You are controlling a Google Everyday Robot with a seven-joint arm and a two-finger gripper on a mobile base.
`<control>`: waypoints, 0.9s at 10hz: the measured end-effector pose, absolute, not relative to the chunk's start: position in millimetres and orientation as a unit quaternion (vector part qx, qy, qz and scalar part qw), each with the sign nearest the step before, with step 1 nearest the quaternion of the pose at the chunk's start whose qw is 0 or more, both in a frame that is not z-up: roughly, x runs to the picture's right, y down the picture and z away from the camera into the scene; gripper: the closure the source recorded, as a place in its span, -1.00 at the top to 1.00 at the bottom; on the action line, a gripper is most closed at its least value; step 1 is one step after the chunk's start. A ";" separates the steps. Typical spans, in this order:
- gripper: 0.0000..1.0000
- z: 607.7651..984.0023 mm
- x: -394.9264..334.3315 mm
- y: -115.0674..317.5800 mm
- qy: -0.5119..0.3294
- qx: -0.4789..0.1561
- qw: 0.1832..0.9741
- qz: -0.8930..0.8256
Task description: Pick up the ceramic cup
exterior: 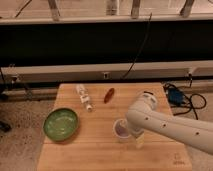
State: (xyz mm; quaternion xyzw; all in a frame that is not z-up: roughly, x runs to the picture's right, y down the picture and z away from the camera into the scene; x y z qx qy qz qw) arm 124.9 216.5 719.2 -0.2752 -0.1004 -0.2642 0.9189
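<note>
Wood bench (100, 150) on speckled floor (25, 117), dark wall (75, 47) behind; pincer (137, 139) beside cup (121, 130), grip can't tell.

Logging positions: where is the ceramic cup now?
Camera view: the ceramic cup stands right of centre on the wooden table, right of the green bowl, with the tool at its right edge.

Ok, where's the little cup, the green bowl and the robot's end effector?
cup (120, 131): camera view, on its dark inside.
green bowl (60, 123): camera view, middle of its inside.
end effector (138, 140): camera view, on its lower tip, beside the cup, on the side away from the bowl.
</note>
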 end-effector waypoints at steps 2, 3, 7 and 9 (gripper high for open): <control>0.60 723.5 125.3 219.3 -0.104 -0.276 0.918 -0.266; 0.60 725.3 124.8 219.9 -0.105 -0.276 0.917 -0.268; 0.60 732.8 125.7 224.1 -0.109 -0.276 0.915 -0.273; 0.60 734.9 126.2 224.8 -0.110 -0.276 0.914 -0.276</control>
